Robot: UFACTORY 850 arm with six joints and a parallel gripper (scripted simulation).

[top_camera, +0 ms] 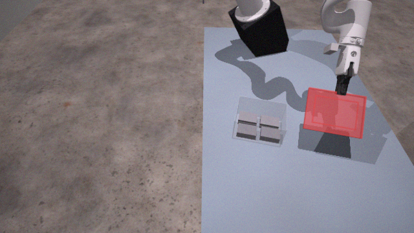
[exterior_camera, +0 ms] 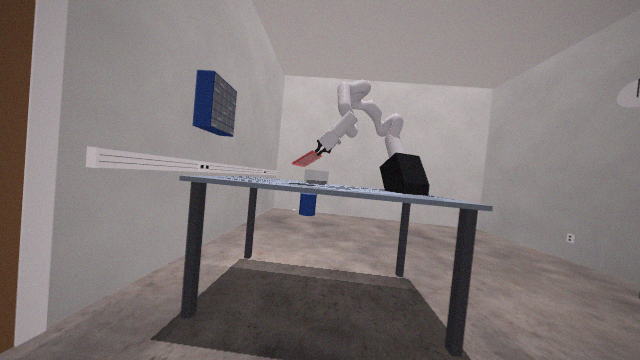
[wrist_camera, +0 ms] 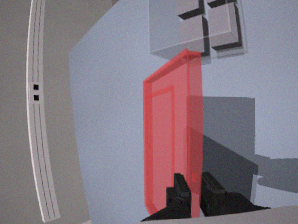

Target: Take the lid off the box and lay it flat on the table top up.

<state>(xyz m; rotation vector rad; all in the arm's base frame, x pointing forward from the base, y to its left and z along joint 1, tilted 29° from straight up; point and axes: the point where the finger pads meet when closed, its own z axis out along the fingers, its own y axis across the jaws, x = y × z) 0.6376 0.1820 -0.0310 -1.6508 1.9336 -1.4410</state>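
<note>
The red see-through lid (top_camera: 334, 112) hangs in the air above the right side of the table, tilted, with its shadow on the table below it. My gripper (top_camera: 342, 91) is shut on the lid's far edge. In the wrist view the two black fingers pinch the lid's (wrist_camera: 172, 139) near edge. The open clear box (top_camera: 259, 122) with several grey blocks inside stands on the table to the left of the lid, apart from it. The exterior view shows the lid (exterior_camera: 306, 158) held well above the box (exterior_camera: 316, 176).
The arm's black base (top_camera: 259, 27) stands at the far end of the table. The table's right edge runs close beside the lid. A blue cylinder (exterior_camera: 308, 204) stands on the floor beyond the table.
</note>
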